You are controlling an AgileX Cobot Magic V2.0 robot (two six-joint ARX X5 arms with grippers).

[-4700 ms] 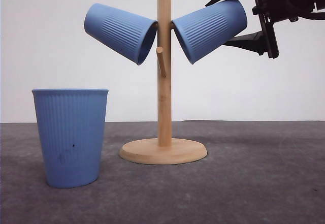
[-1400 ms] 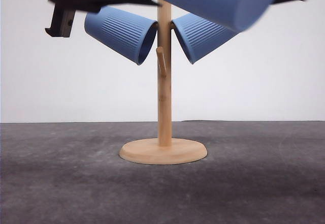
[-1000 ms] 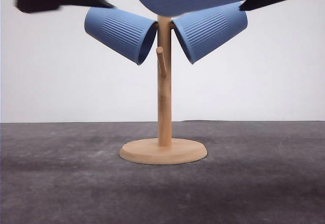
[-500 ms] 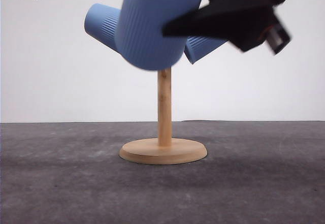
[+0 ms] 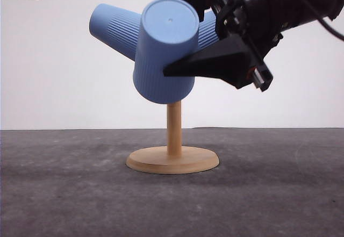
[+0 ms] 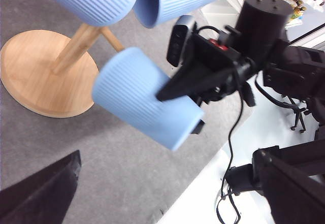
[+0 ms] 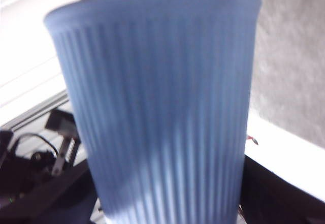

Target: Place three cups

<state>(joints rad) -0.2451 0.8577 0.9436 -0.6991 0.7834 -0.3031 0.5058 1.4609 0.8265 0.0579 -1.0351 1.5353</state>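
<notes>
Third cup (image 5: 164, 59) swung base-forward, right pincer (image 5: 215, 65) gripping (unlabelled)

Bright, even light is washing the front view, with the white backdrop (image 5: 54, 76) glowing flat and free of glare. Soft shadows are pooling on the dark grey textured tabletop (image 5: 279, 194) around the round pale wooden stand base (image 5: 172, 159). The held light-blue ribbed plastic cup (image 5: 163, 54) is showing slightly smeared edges. In the left wrist view that cup (image 6: 144, 104) is blurring at its rim. In the right wrist view it (image 7: 162, 112) is looming soft and out of focus, pale streaks of light crossing its ribs, the background washing out white.
</notes>
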